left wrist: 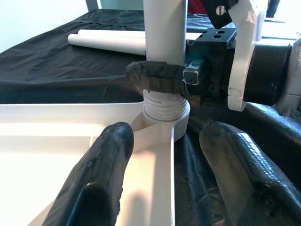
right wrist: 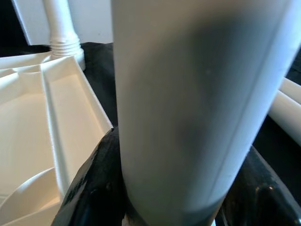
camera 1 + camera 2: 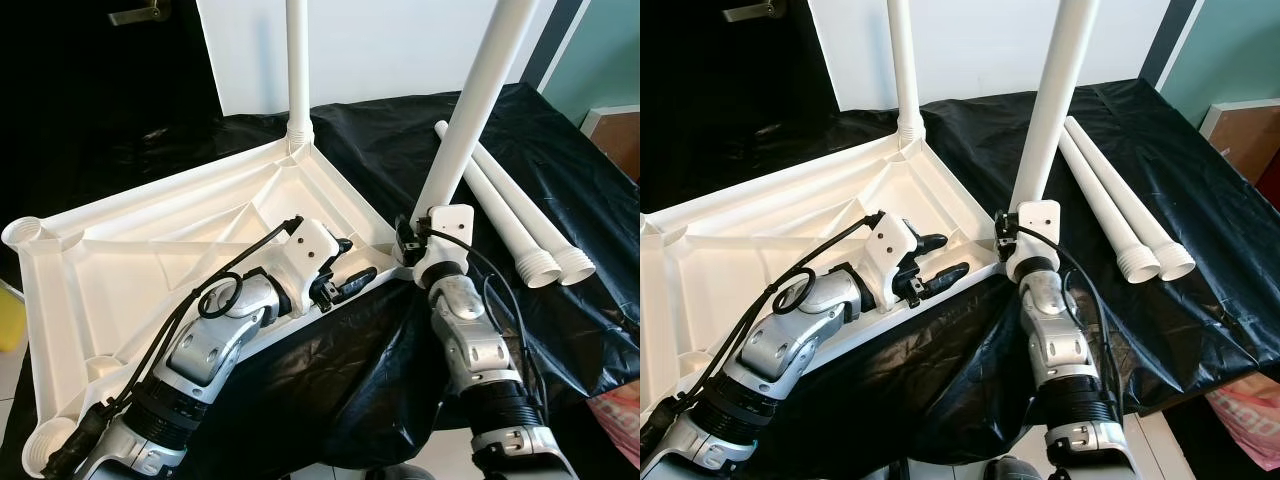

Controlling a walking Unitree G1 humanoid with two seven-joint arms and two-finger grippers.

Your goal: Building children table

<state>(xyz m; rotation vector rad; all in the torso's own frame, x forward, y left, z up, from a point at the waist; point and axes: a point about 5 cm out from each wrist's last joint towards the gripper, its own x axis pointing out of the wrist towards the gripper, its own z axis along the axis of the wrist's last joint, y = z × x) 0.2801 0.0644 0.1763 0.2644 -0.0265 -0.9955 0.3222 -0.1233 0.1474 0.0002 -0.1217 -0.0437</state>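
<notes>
1. Left eye view: the black cloth [image 3: 560,200] covers the work surface, and the white plastic tabletop [image 3: 150,250] lies on it upside down, so its ribbed underside and corner sockets face up to take the legs.
2. One leg, the fitted leg [image 3: 298,60], stands upright in the far corner socket. A second, the held leg [image 3: 470,110], rises from the near right corner, leaning slightly; its threaded end sits at the socket, apparently being screwed in.
3. Two spare legs [image 3: 515,215] lie side by side on the cloth to the right, waiting their turn.
4. The right gripper [image 1: 157,77] is clamped round the held leg just above its thread, probably to turn and steady it.
5. The left gripper [image 3: 350,280] hovers over the tabletop's near rim beside that corner, fingers [image 1: 101,174] spread wide and holding nothing.
</notes>
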